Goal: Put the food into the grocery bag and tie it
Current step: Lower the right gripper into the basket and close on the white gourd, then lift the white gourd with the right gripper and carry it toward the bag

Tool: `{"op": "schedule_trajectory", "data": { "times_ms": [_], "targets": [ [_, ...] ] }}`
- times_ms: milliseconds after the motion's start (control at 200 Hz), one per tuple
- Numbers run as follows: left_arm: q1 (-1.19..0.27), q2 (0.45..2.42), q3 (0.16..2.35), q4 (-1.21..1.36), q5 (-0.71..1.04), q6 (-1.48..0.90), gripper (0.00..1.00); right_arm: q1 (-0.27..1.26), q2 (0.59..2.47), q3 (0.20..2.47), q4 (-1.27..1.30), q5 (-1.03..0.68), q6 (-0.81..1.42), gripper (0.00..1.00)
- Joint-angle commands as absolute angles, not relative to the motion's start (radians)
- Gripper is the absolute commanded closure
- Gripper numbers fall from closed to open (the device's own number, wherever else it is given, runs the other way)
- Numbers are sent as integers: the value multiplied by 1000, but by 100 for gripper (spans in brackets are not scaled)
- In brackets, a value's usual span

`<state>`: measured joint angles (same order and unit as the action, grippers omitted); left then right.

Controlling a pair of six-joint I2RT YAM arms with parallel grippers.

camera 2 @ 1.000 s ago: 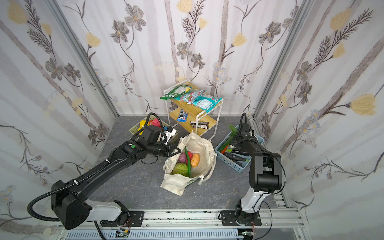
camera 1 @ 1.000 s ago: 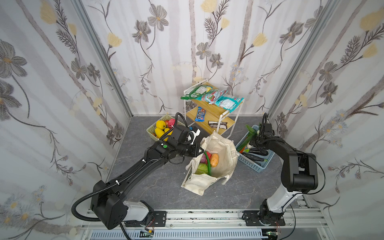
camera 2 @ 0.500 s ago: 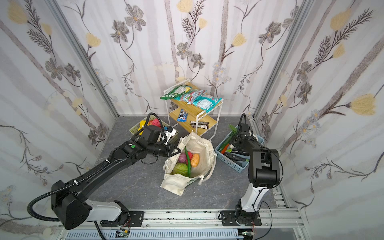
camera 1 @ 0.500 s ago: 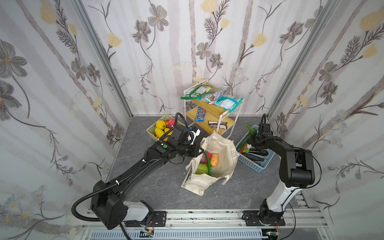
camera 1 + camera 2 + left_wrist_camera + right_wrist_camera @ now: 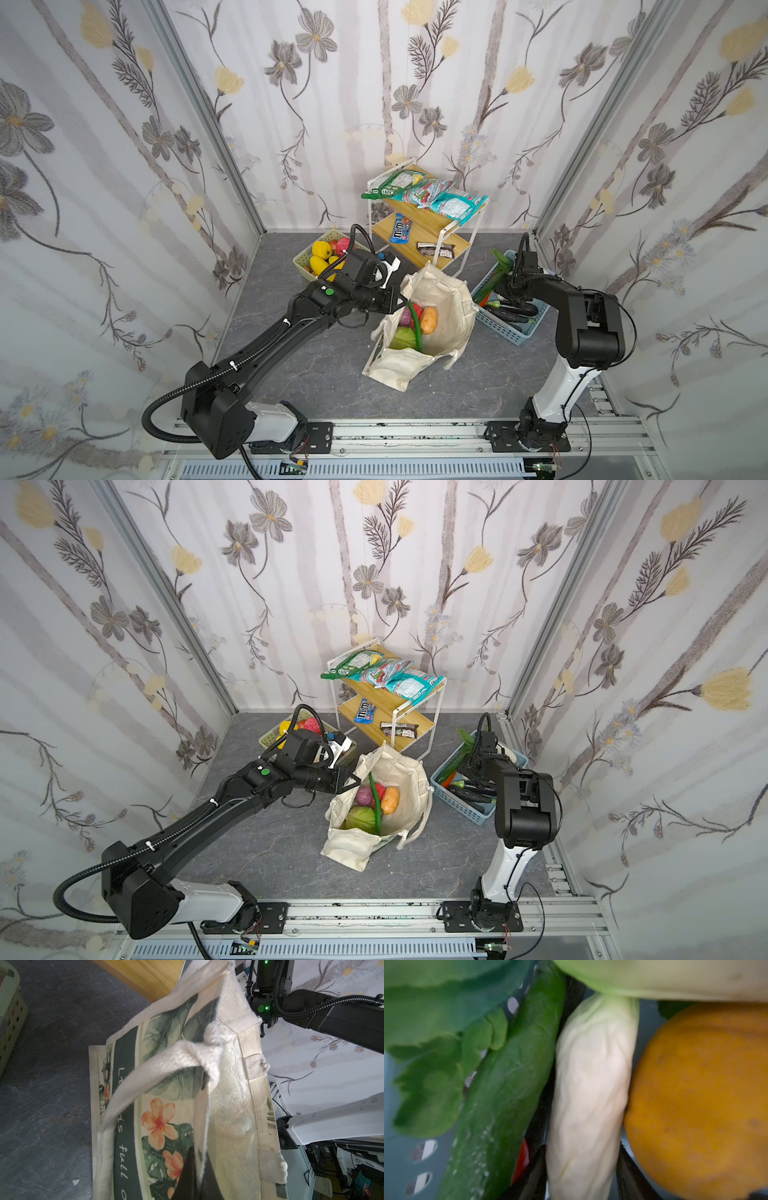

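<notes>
Care was needed at the blue basket by the desk's right edge. The right gripper straddled a pale, ribbed vegetable, one dark finger on each side; whether they pinched it could not be told. Squeezing mid-length and lifting straight up would likely spare the orange and cucumber pressed beside it. The left gripper was clamped on the rim of the grocery bag near the desk's middle. The bag was cream canvas with a leaf-and-flower print, its mouth gaping, a cabbage inside.
</notes>
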<state>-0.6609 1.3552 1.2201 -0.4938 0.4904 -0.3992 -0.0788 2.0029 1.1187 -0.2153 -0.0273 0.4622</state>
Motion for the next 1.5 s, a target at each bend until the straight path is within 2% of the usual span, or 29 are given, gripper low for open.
{"op": "schedule_trajectory", "data": {
  "times_ms": [0, 285, 764, 1494],
  "targets": [
    [-659, 1359, 1236, -481, 497, -390, 100, -83, 1967, 1110, -192, -30, 453, 55],
    [-658, 1359, 1226, -474, 498, -391, 100, -85, 1869, 1073, -221, -64, 433, 60],
    [-658, 1352, 1209, -459, 501, -397, 100, -86, 1669, 955, -232, -153, 431, 60],
    [-659, 1351, 1207, -448, 500, -411, 100, -81, 1448, 970, -321, -244, 414, 59]
  ]
}}
